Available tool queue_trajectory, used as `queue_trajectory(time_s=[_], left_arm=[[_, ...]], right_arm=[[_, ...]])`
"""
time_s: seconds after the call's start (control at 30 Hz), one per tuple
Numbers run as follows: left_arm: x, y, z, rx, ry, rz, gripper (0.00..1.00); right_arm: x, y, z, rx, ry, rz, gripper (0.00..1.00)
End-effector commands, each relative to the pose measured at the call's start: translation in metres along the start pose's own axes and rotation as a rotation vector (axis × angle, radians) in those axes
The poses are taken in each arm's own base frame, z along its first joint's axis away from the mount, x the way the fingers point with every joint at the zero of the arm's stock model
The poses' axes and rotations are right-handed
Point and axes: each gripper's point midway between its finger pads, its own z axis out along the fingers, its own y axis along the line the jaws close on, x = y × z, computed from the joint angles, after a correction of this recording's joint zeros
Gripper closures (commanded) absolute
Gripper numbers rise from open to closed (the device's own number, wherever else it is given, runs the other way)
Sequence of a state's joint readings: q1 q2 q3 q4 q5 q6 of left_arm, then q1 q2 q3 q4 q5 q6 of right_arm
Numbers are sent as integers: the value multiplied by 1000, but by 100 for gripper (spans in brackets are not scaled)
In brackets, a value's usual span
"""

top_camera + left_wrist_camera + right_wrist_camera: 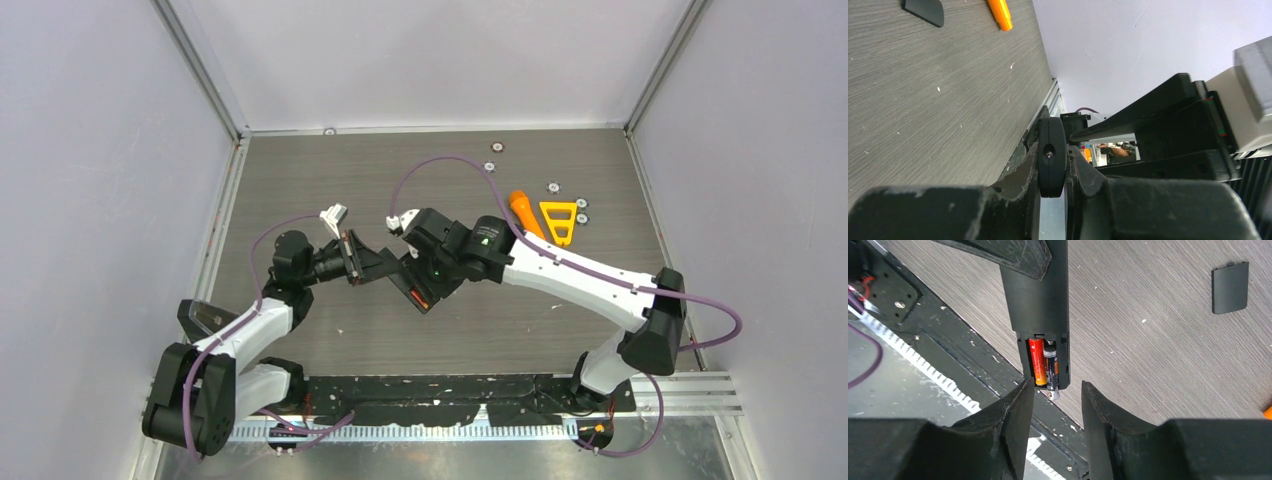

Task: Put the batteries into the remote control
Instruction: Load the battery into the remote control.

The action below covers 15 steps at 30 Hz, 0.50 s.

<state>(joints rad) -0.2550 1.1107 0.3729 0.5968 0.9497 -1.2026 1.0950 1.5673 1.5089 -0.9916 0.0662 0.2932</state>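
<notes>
Fingers [1020, 175] of the left gripper [1052, 162] are clamped tight on the remote control [1040, 290], held well above the middle of the table. That wrist view catches it end-on only, with the body hidden. On the right gripper [1058, 395] the fingers [1018, 410] are apart, flanking the remote's open end, and they seem not to be touching it. Two batteries lie side by side in the bay: one red-orange battery [1036, 361] and one dark grey battery [1052, 367], whose pale tip possibly pokes past the rim. From above, the arms cover nearly everything and only a red fleck shows. One battery cover [1230, 287] lies flat on the table [1148, 340], well apart. One orange flashlight [524, 212] and one yellow frame [559, 220] sit at the far right.
</notes>
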Motion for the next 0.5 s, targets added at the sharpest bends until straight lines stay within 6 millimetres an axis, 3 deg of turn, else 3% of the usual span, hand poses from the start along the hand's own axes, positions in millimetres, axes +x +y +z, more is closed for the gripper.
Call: queue_trajectory(time_s=[0.0, 0.17, 0.47], left_arm=[[-6, -16, 0, 57, -27, 32, 100], [-12, -28, 0, 95, -56, -3, 100], [-38, -72, -11, 253, -207, -212, 100]], right_arm=[[-34, 9, -47, -81, -174, 86, 53], [-46, 8, -71, -104, -281, 174, 47], [-87, -23, -122, -38, -628, 448, 29]])
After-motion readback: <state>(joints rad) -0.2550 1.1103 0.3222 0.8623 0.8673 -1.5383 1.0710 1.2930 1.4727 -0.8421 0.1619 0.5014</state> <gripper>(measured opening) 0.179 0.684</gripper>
